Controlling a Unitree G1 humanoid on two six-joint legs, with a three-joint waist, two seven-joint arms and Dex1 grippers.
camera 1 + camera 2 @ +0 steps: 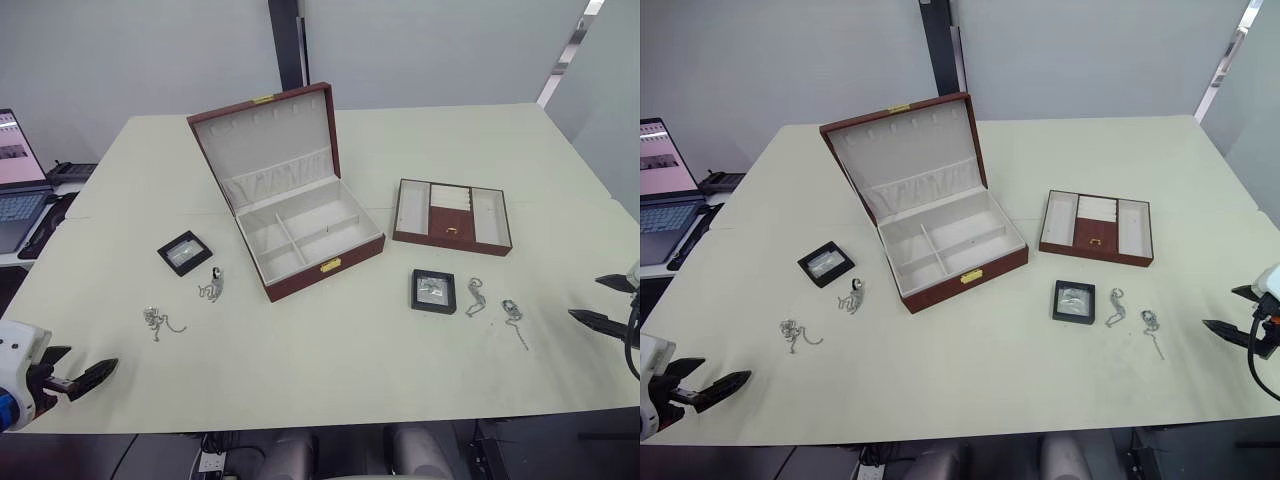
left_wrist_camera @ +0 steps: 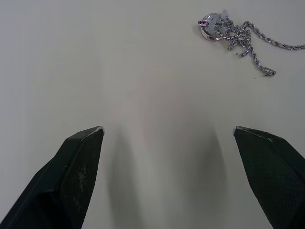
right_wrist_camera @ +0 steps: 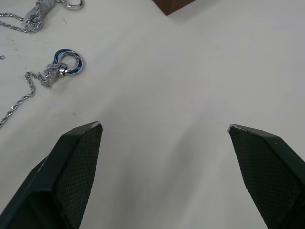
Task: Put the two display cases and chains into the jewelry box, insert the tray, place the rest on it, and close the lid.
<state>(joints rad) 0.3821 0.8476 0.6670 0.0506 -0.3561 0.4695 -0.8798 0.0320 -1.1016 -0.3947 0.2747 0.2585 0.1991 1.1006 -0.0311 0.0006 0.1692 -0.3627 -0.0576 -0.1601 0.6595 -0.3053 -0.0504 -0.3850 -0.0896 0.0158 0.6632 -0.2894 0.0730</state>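
The jewelry box (image 1: 318, 236) stands open at the table's middle, its lid (image 1: 268, 138) tilted back and its cream compartments empty. One display case (image 1: 184, 252) lies left of the box and the other (image 1: 433, 291) right of it. Two silver chains (image 1: 212, 287) (image 1: 155, 320) lie near the left case. Two more silver pieces (image 1: 474, 296) (image 1: 513, 314) lie beside the right case. My left gripper (image 1: 88, 364) hovers open at the near left edge, with a chain (image 2: 228, 31) ahead of it. My right gripper (image 1: 603, 301) is open at the right edge, near a blue-ringed chain (image 3: 64, 67).
The shallow brown tray (image 1: 412, 212) sits right of the box, just behind the right case. A laptop (image 1: 15, 180) stands on a side desk off the table's left edge. Bare tabletop runs along the near edge between my grippers.
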